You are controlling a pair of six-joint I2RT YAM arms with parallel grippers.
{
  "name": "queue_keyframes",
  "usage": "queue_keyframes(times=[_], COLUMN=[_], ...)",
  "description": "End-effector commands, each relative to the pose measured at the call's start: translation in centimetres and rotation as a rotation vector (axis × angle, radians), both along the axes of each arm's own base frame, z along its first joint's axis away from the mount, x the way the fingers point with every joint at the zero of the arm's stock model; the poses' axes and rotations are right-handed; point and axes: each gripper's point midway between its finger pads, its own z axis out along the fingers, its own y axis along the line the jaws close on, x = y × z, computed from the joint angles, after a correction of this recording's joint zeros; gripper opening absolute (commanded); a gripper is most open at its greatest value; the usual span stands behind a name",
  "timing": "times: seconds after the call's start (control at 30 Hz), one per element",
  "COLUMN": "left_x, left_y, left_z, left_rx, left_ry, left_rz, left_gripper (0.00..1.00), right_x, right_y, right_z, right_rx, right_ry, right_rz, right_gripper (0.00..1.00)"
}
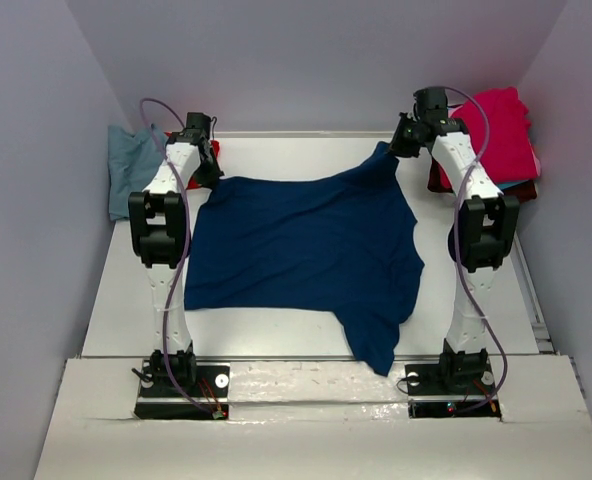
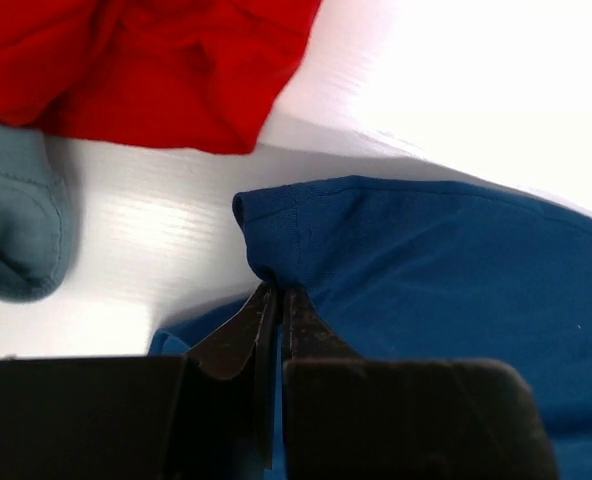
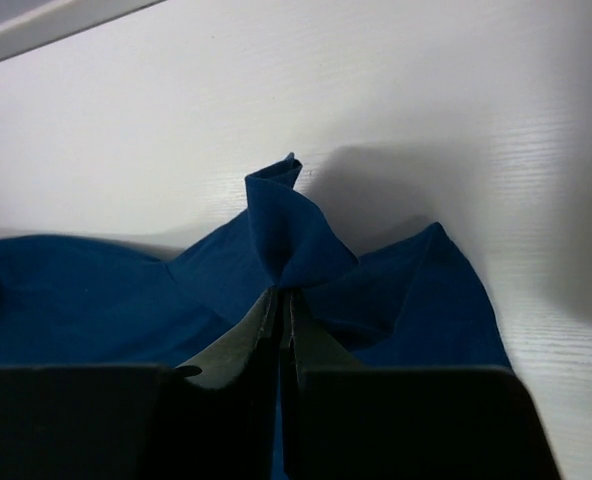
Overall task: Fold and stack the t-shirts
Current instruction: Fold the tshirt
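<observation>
A navy t-shirt (image 1: 306,250) lies spread across the middle of the table, plain side up, with one sleeve hanging toward the near edge. My left gripper (image 1: 208,172) is shut on its far left corner, and the hem (image 2: 296,225) bunches just past the left gripper (image 2: 278,292). My right gripper (image 1: 401,145) is shut on the far right corner, lifting a peak of navy cloth (image 3: 281,225) right ahead of the right gripper (image 3: 284,295).
A red tee (image 2: 146,60) and a blue-grey tee (image 1: 131,170) lie at the far left, by the left wall. A heap of magenta and other tees (image 1: 501,135) sits at the far right. The table's raised back edge (image 1: 306,133) runs behind.
</observation>
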Motion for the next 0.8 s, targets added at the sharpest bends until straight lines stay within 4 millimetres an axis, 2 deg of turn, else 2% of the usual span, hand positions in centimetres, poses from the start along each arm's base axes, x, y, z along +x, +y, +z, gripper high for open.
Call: queue_keyframes(times=[0.0, 0.3, 0.4, 0.57, 0.63, 0.77], left_x=[-0.9, -3.4, -3.3, -1.5, -1.1, -1.5], left_y=[-0.8, -0.7, -0.4, 0.3, 0.3, 0.6], left_z=[4.2, 4.4, 4.2, 4.5, 5.3, 5.8], left_rx=[-0.004, 0.013, 0.028, 0.042, 0.040, 0.056], left_ry=[-0.061, -0.016, -0.017, -0.039, -0.058, -0.053], left_rz=[-0.003, 0.010, 0.017, 0.047, 0.051, 0.057], left_gripper=[0.06, 0.06, 0.06, 0.06, 0.06, 0.06], right_x=[-1.0, -3.2, -3.7, -3.8, -4.0, -4.8], right_y=[0.6, 1.3, 1.8, 1.8, 1.8, 2.2], right_z=[2.2, 2.6, 2.3, 1.9, 2.2, 2.6], right_rx=[0.020, 0.034, 0.031, 0.034, 0.035, 0.031], right_ry=[-0.046, -0.013, -0.009, 0.006, 0.003, 0.000], right_rz=[0.020, 0.052, 0.061, 0.061, 0.062, 0.076], right_gripper=[0.07, 0.07, 0.07, 0.07, 0.07, 0.07])
